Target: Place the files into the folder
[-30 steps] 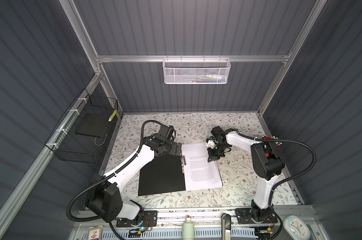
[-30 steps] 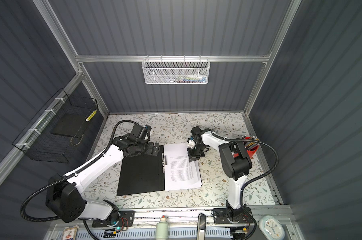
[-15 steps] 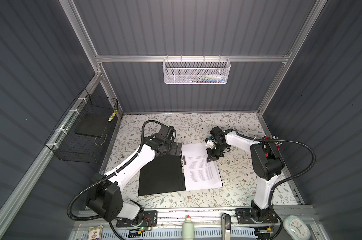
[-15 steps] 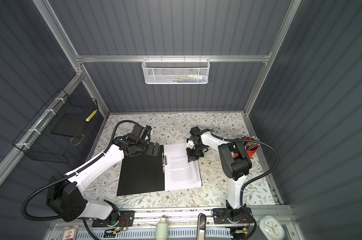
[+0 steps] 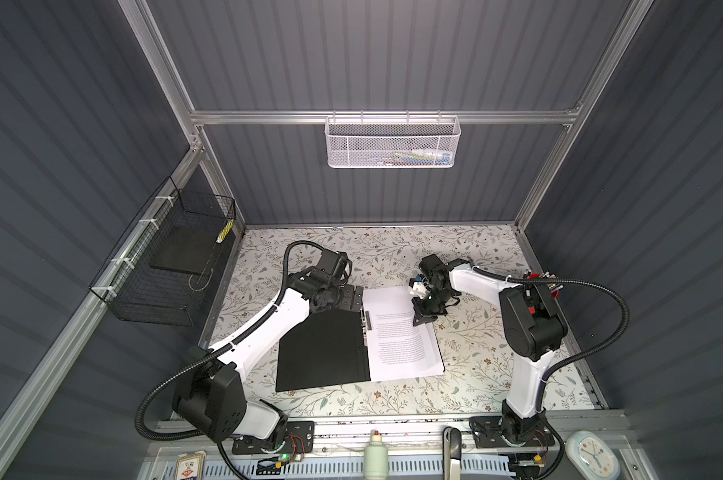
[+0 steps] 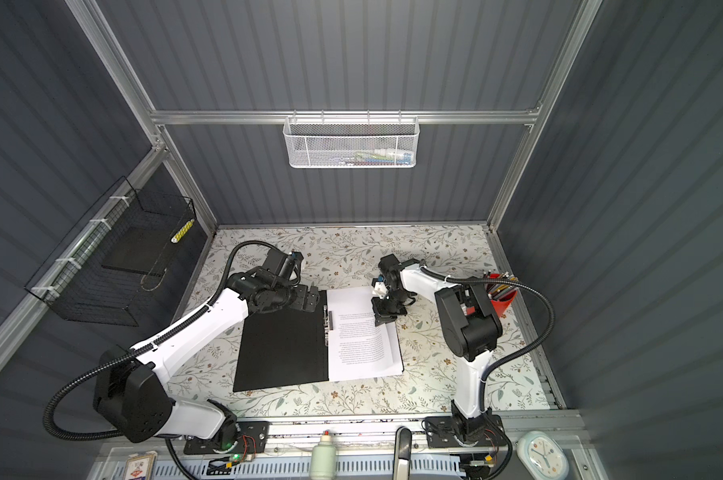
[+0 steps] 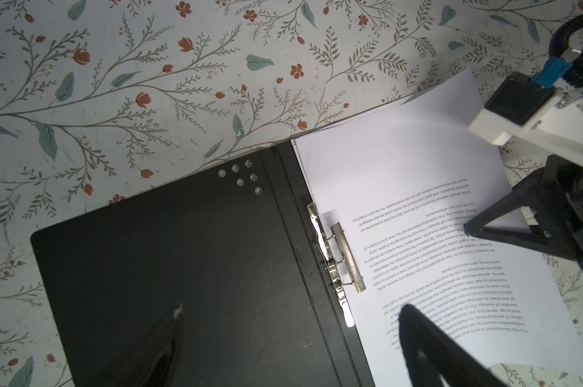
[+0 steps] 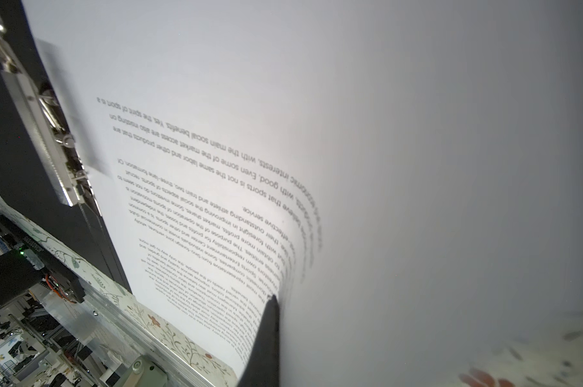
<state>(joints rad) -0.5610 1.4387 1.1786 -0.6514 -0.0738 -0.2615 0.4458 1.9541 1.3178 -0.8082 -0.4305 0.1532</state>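
The folder (image 5: 322, 349) (image 6: 281, 345) (image 7: 183, 251) lies open on the flowered table, black inside up, with its metal clip (image 5: 367, 326) (image 7: 347, 258) (image 8: 42, 134) at the spine. The files (image 5: 401, 345) (image 6: 360, 345) (image 7: 400, 174) (image 8: 216, 100), white printed sheets, lie on its right half beside the clip. My right gripper (image 5: 420, 320) (image 6: 380, 320) (image 7: 467, 229) (image 8: 276, 301) is shut on the right edge of the top sheet, which curls up. One finger (image 8: 270, 335) shows; the sheet hides the other. My left gripper (image 5: 350, 298) (image 6: 306, 300) (image 7: 292, 311) hovers open over the folder's far end near the spine, holding nothing.
A red cup of pencils (image 6: 503, 297) stands by the right wall behind the right arm. A black wire basket (image 5: 164, 266) hangs on the left wall and a white mesh basket (image 5: 393, 143) on the back wall. A bottle (image 5: 375, 455) and a clock (image 5: 592, 455) sit beyond the front rail.
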